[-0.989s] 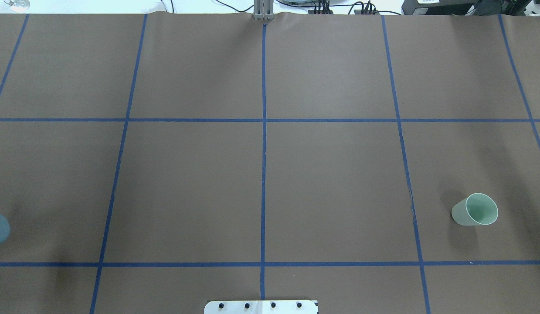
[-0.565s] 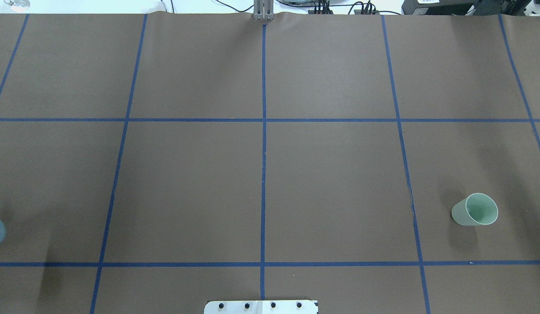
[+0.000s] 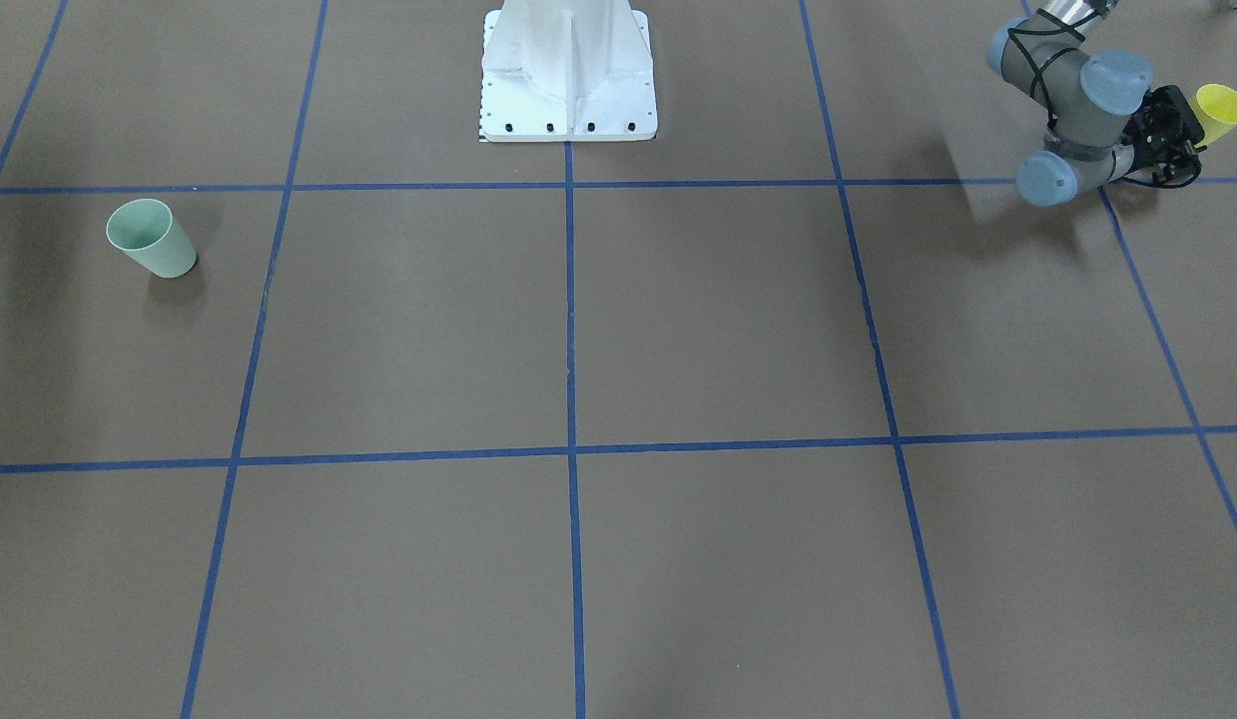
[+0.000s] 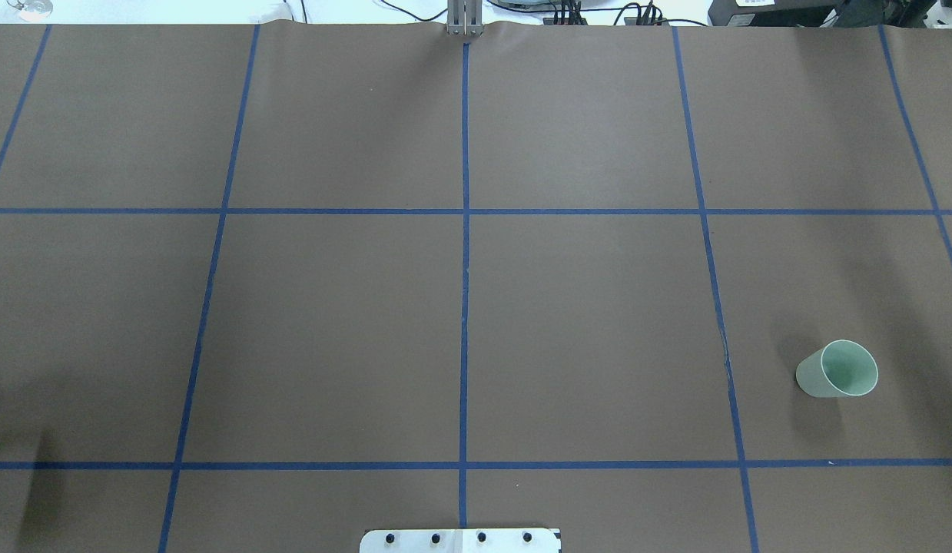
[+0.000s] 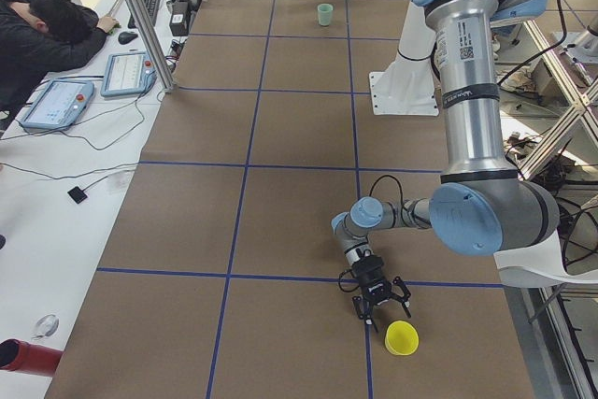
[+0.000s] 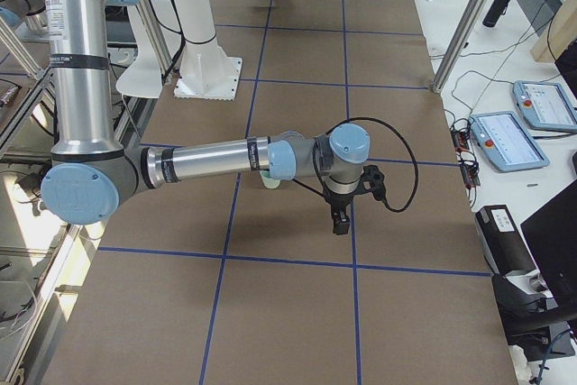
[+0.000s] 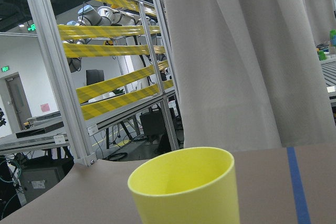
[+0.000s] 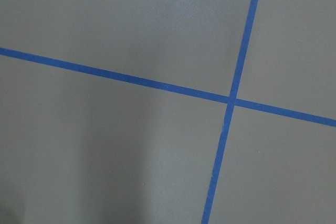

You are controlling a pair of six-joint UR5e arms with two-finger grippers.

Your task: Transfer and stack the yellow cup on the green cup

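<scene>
The yellow cup (image 3: 1222, 108) stands upright near the table's end on my left; it also shows in the exterior left view (image 5: 402, 337) and fills the bottom of the left wrist view (image 7: 184, 190). My left gripper (image 3: 1189, 128) lies low beside it, pointing at it, open and empty, with a small gap between them (image 5: 378, 310). The green cup (image 4: 838, 370) stands upright on my right side (image 3: 151, 238). My right gripper (image 6: 338, 218) hangs over the table a little past the green cup (image 6: 270, 181); it is open.
Blue tape lines (image 4: 465, 230) divide the brown table into squares. The white robot base (image 3: 568, 75) stands at my edge of the table. An operator (image 5: 47, 30) leans on a side bench with tablets. Metal frame posts (image 6: 464, 20) stand by the far edge.
In the overhead view the blue-grey joint of my left arm at the left edge has slid almost out of view to the left. The green cup has not moved.
</scene>
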